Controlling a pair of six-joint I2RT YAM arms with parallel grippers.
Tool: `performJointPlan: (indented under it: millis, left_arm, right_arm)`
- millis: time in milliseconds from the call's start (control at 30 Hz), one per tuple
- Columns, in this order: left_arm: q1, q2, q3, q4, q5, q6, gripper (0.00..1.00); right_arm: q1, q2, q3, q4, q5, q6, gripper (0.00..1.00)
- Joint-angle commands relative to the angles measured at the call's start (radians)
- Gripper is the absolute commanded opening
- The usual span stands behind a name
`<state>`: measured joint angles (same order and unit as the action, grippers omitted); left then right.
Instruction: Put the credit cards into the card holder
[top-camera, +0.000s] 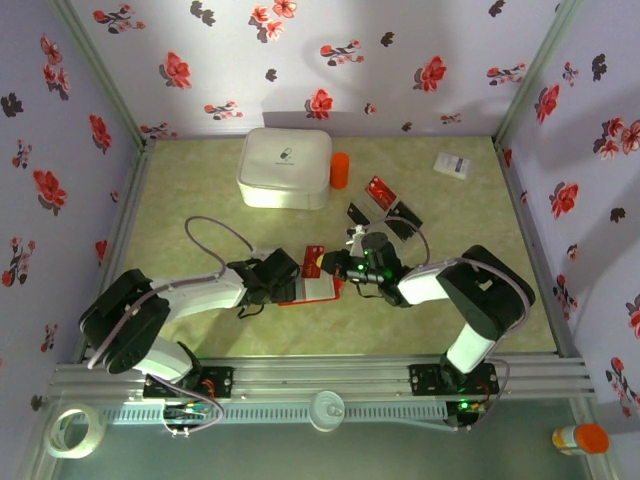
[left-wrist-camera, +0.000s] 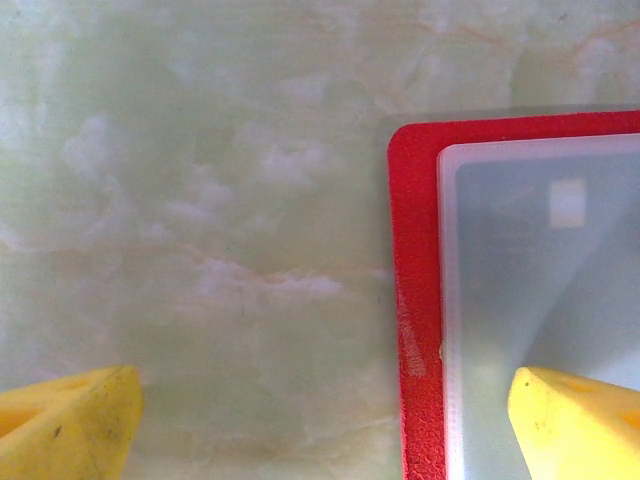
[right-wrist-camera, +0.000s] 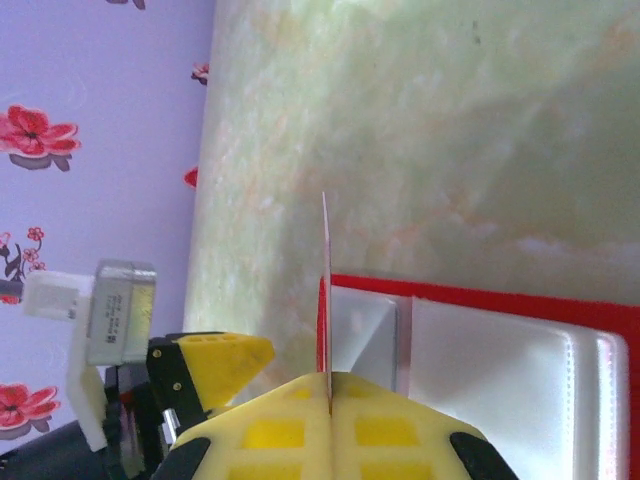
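Both arms are of one make, with white shells on the long links and black rounded housings at the joints. The left arm (top-camera: 190, 293) carries a thin grey cable (top-camera: 188, 232) that loops free in the left half of the top view. The right arm (top-camera: 478, 300) has a similar one along its outer link. Small green lights glow near the right wrist at mid-frame. The left claw (left-wrist-camera: 320, 425) has plain bright yellow fingers (left-wrist-camera: 70, 420). The right claw (right-wrist-camera: 328, 400) is yellow too, with square recessed pockets moulded into its fingers.
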<state>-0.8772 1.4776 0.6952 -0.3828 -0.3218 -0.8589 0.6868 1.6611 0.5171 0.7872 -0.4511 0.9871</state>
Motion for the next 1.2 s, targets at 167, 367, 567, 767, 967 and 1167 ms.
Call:
performJointPlan:
  millis: [167, 367, 567, 767, 967, 1167]
  left_arm:
    - [-0.008, -0.007, -0.042, -0.042, -0.020, -0.017, 0.95]
    - [-0.008, -0.014, -0.048, -0.043, -0.020, -0.019, 0.95]
    - [-0.008, -0.016, -0.053, -0.042, -0.020, -0.022, 0.95]
    - [-0.009, -0.016, -0.053, -0.042, -0.020, -0.024, 0.95]
    - [-0.011, -0.016, -0.054, -0.041, -0.019, -0.025, 0.94]
    - [-0.011, -0.014, -0.053, -0.041, -0.019, -0.025, 0.94]
  right_arm:
    - [-0.007, 0.021, 0.003, 0.000, 0.006, -0.029, 0.00]
    - [0.006, 0.065, 0.003, 0.043, 0.006, -0.021, 0.00]
    - [0.016, 0.096, -0.009, 0.065, 0.018, -0.025, 0.00]
    - [0.019, 0.123, -0.018, 0.090, 0.016, -0.022, 0.00]
    - [0.019, 0.140, -0.022, 0.107, 0.007, -0.016, 0.00]
    - [0.025, 0.154, -0.023, 0.126, -0.020, -0.011, 0.00]
